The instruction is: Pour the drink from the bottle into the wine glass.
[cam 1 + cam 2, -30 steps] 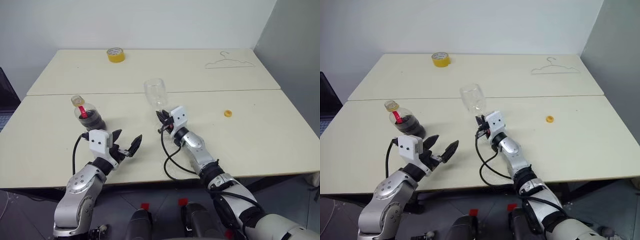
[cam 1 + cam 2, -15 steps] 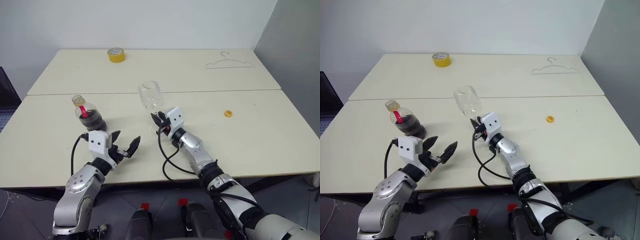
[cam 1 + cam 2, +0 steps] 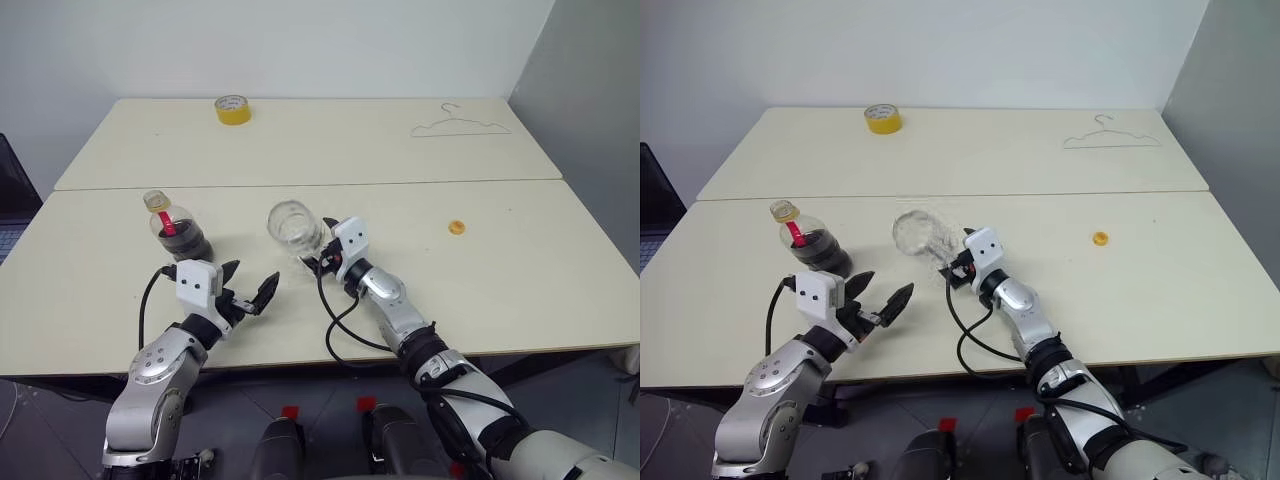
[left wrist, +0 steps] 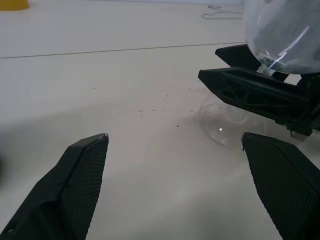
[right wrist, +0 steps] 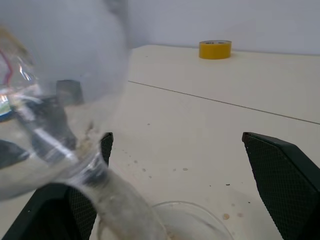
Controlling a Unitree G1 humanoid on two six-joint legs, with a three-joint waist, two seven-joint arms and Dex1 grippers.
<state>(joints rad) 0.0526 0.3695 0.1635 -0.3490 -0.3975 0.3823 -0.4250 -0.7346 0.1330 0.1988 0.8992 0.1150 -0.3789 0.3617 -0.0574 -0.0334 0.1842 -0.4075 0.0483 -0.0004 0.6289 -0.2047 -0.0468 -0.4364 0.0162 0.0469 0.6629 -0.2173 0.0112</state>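
tipping left since before, wine glass, right end effector now spread open

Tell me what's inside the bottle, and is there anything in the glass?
The bottle holds dark drink low down, with something red at its neck. Its cap lies off on the table. The tilting glass looks empty, though glare hides its inside.
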